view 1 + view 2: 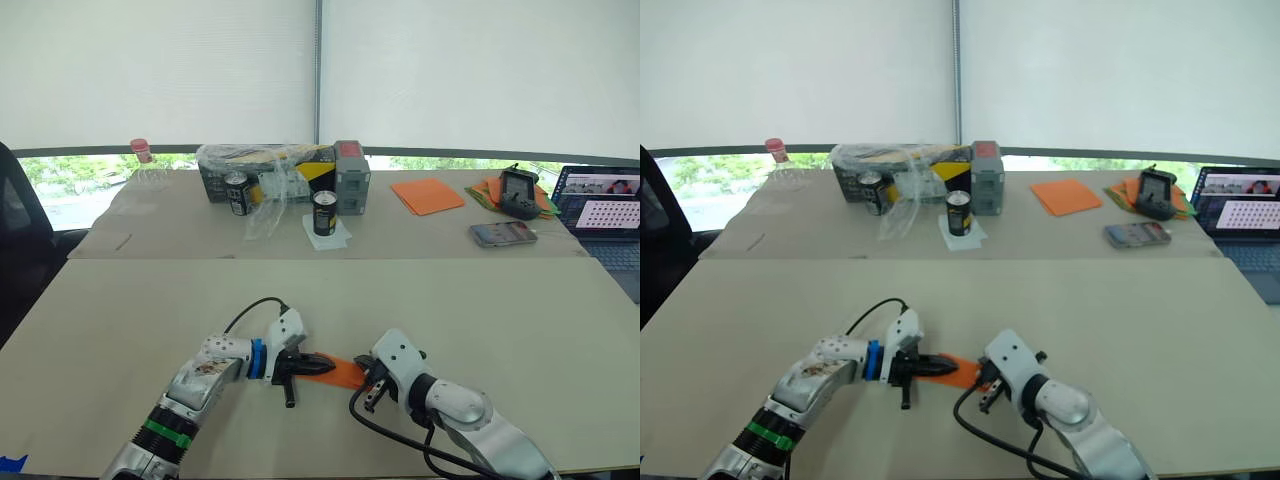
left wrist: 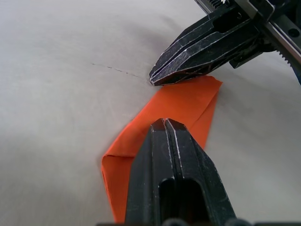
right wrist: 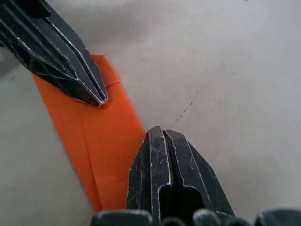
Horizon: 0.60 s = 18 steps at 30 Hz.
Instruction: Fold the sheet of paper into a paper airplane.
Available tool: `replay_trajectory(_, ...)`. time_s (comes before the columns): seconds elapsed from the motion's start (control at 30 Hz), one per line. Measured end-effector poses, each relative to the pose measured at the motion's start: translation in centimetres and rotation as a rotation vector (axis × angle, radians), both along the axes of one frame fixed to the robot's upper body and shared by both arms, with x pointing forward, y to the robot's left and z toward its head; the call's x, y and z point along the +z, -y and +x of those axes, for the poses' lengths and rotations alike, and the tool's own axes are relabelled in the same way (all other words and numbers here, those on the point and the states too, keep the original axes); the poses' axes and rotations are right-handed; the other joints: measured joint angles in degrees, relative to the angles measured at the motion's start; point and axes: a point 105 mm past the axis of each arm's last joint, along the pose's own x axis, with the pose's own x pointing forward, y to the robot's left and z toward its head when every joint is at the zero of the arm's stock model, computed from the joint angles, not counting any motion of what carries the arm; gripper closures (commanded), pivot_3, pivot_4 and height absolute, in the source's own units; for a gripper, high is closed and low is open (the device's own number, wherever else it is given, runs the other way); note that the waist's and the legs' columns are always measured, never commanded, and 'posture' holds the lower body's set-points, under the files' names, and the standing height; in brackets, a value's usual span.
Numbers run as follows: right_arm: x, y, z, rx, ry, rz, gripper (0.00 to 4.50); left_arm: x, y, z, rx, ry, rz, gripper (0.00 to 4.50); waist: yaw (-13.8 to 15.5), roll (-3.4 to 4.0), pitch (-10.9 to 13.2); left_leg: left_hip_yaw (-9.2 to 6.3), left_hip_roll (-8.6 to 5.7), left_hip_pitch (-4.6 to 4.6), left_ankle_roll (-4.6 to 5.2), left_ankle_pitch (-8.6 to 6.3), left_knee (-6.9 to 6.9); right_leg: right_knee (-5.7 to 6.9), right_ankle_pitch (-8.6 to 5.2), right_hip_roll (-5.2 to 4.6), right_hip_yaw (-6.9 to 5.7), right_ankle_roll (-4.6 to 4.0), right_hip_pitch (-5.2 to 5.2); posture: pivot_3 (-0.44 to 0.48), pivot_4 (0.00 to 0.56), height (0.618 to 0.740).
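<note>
The orange sheet of paper [image 1: 343,373] lies flat on the near table, folded into a small narrow creased wedge, the paper airplane [image 2: 183,103]. My left gripper [image 1: 324,366] is shut, and its closed tip [image 3: 100,100] rests on top of one end of the paper. My right gripper [image 1: 364,375] is also shut. Its closed tip [image 2: 153,80] touches the paper's other end at the edge. In the right wrist view my own fingertips [image 3: 157,130] sit at the long edge of the orange strip [image 3: 94,141]. Neither gripper has the paper between its fingers.
On the far table stand a plastic-wrapped box [image 1: 265,168], two cans [image 1: 324,212], a grey case [image 1: 350,177], a bottle [image 1: 143,165], a stack of orange sheets [image 1: 428,195], an orange-and-green pile [image 1: 495,192], a phone [image 1: 503,233] and a laptop [image 1: 605,205].
</note>
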Motion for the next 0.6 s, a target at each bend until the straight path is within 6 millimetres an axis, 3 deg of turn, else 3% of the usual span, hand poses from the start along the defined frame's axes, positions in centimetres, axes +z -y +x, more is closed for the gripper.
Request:
replay_trajectory(0.3,0.0,-0.5,-0.1,0.013,0.022,-0.012,4.46,0.2,2.1,0.9,0.054,-0.01,-0.045,4.5,-0.33,-0.14,0.08,0.0,0.01,-0.01,-0.02,0.0,0.0,0.01,0.1,0.02,0.0,-0.17,-0.02,0.0,0.15,0.739)
replay_trajectory(0.6,1.5,0.4,0.5,-0.026,0.054,0.06,4.46,0.0,1.9,0.9,0.055,0.003,-0.022,4.5,-0.81,-0.13,0.15,0.0,0.0,-0.04,-0.02,0.0,0.0,0.01,0.11,0.01,0.01,-0.18,-0.05,0.0,0.15,0.739)
